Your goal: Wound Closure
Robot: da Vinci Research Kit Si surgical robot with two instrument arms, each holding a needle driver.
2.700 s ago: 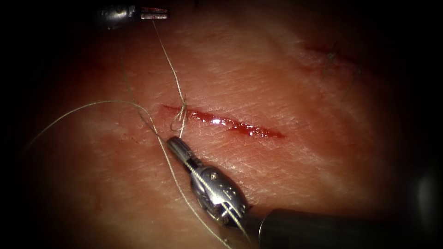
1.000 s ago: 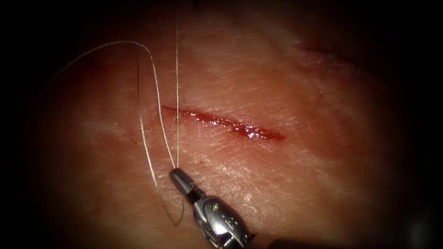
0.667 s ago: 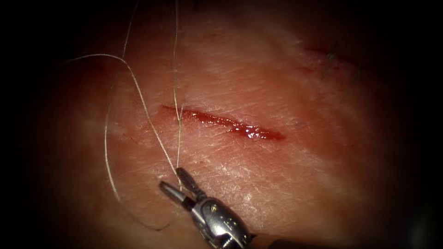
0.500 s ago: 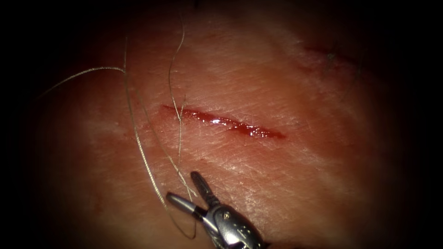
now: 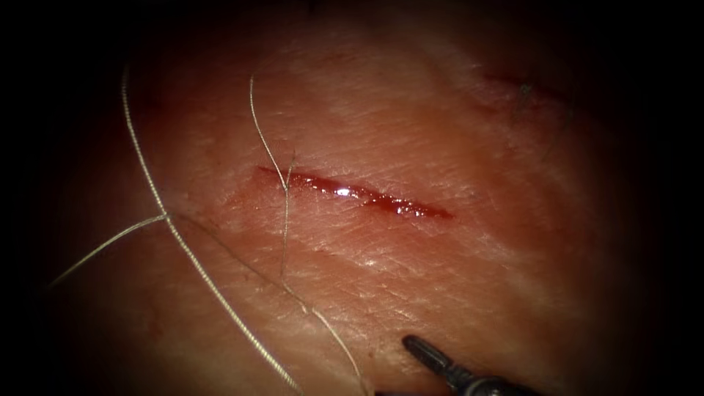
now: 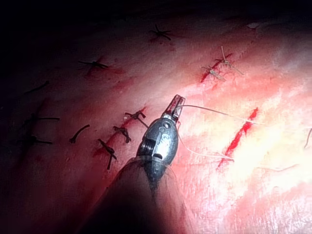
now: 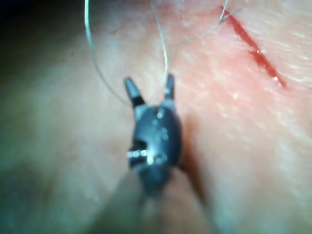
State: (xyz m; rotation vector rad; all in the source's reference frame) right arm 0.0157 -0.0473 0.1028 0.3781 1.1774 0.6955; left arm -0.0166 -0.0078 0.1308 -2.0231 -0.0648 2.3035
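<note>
Right wrist view puts the right tool (image 7: 148,90) with its jaws spread in a V and nothing held between them; a strand of thread (image 7: 163,53) hangs slack just beyond the tips, near one jaw, whether touching it I cannot tell. Ahead of the jaws and off to one side lies the cut (image 7: 256,51) in the tissue (image 7: 243,146), wet with red fluid. On the endoscope view the right tool (image 5: 425,352) sits near the bottom edge, well short of the cut (image 5: 352,194); thread (image 5: 282,220) runs from the cut's left end down toward it, and longer loops lie further left. Left wrist view shows the left tool (image 6: 174,106) with jaws closed on the thread (image 6: 209,111), which leads to the cut (image 6: 239,136). Where the needle is I cannot tell.
</note>
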